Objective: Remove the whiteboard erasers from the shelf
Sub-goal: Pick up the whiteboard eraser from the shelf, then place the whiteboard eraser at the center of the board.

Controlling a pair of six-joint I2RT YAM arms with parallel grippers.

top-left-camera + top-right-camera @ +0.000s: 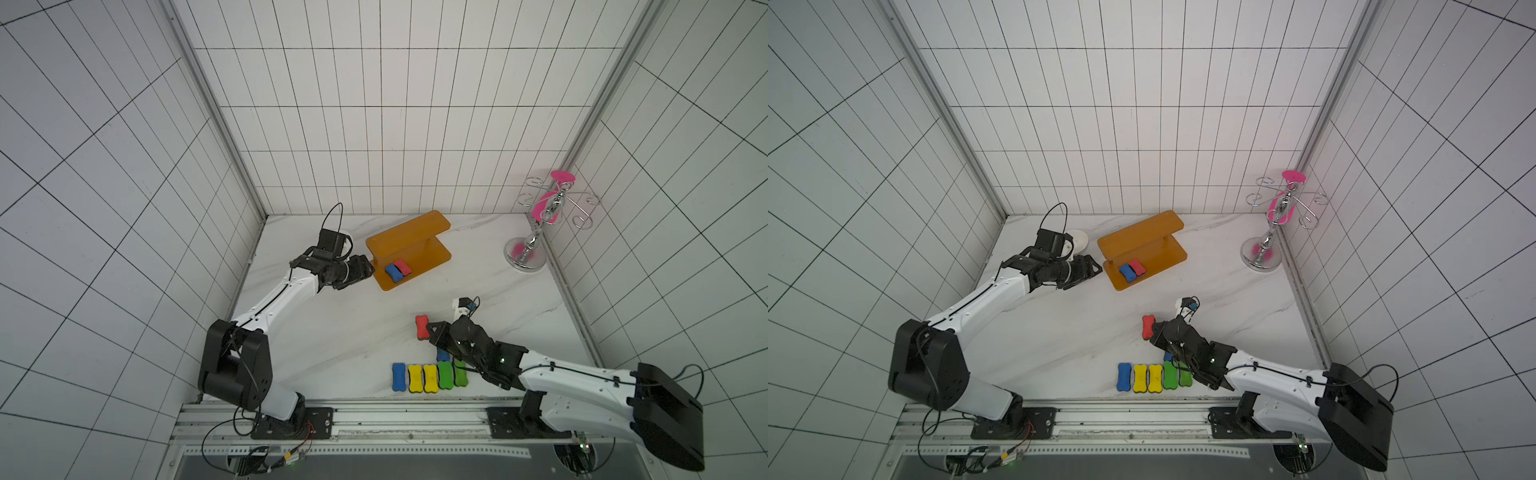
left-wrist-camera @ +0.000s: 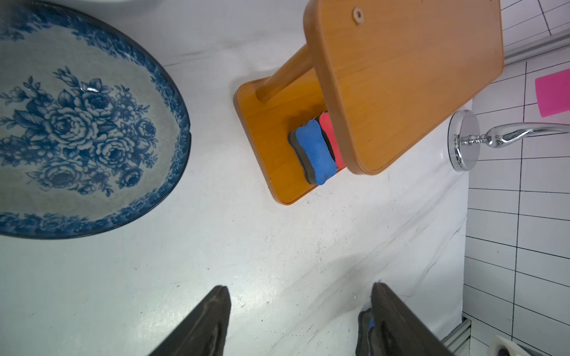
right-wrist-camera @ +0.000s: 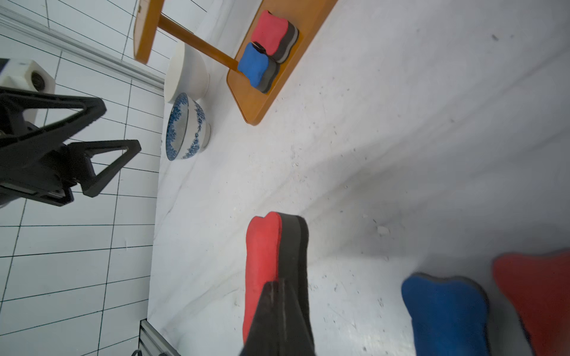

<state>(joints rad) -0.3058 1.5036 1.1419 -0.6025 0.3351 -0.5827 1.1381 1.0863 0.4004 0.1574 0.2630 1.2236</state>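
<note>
Remaining on shelf (image 2: 262,129): blue eraser (image 2: 316,152), red eraser (image 2: 330,138), ahead of left claw (image 2: 299,286), long axes along its reach. Left claw apart, empty, nearer; right claw (image 3: 277,285) together.

Orange-brown shelf (image 1: 409,235), blue-floral bowl (image 2: 92,123)

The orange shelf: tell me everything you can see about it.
The shelf is a small two-tier rack: two orange-brown, wood-grained boards with rounded corners, joined by round posts. It stands upright on the white table near the back wall. Its top board is bare; on the lower board a blue eraser and a red eraser lie side by side, touching, toward the end nearest the left gripper.
</note>
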